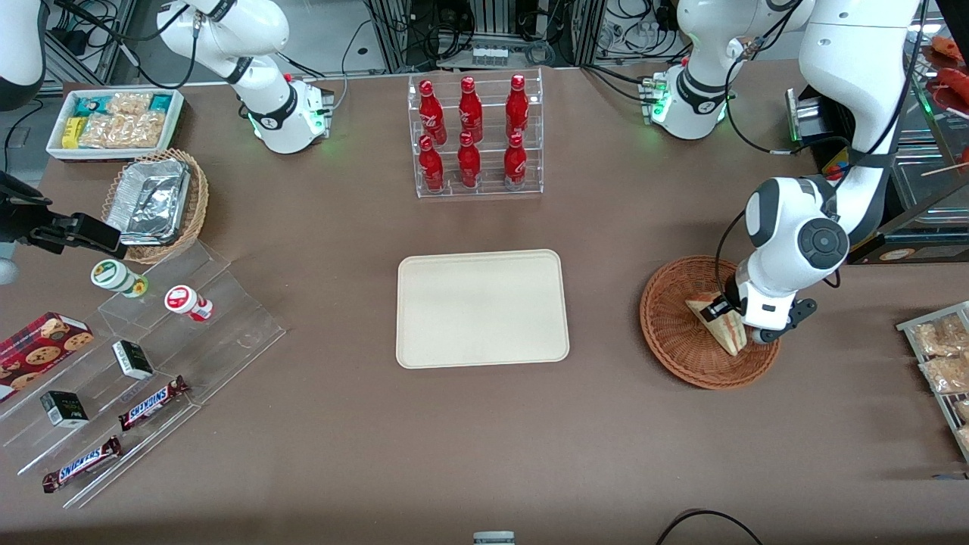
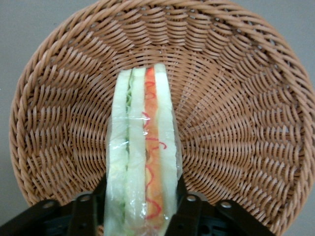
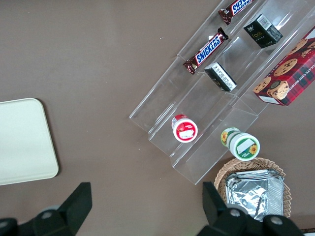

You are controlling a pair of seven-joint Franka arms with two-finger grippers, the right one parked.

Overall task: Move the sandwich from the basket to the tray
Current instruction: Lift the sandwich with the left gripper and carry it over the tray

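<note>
1. Seen from the front camera, the gripper is down inside the basket at the working arm's end of the table, with the sandwich lying in the basket partly under the wrist. The tray sits well apart toward the table's middle, bare and flat. Judging from this, the step in hand is securing the grasp before lifting, so the lift should go straight up until the wedge clears the wicker rim, then travel sideways to the tray.

2. Next, the left wrist camera shows the sandwich standing on edge between the two fingers, which press its wrapped sides; the grip looks closed on it. The wrap is slick and the bread soft, so I would squeeze only enough to hold and keep the wedge upright, since a tilt could let it slide out.

3. Lastly, the right wrist camera shows only a corner of the tray, clear for a low, gentle release.
</note>
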